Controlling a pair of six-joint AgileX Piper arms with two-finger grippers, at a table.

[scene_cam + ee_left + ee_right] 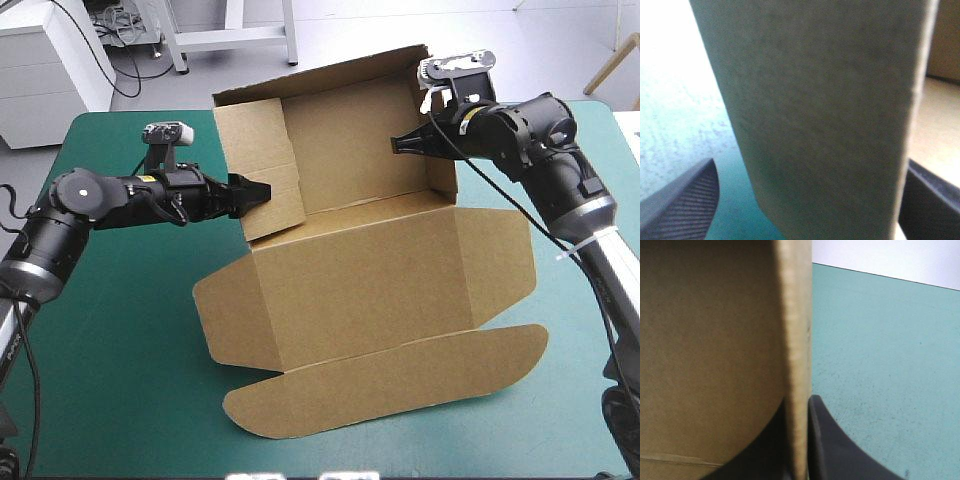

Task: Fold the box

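Box half-up in the middle of the table, side walls next

Our left gripper point(258, 195) has its black fingers spread apart with the left wall flap point(262, 165) between them, nothing pinched yet. The brown box point(360, 280) sits mid-table on the teal-green cover point(120, 350), with its back panel point(350, 140) standing and its front flaps point(390, 385) lying flat. Over on the right, our right gripper point(398, 145) is clamped on the right wall point(445, 175), board edge sandwiched between the fingers. We reckon the trick is to nip that left flap first. Then we hold the right wall steady and swing both walls inward along the creases, slowly, so the board doesn't buckle.
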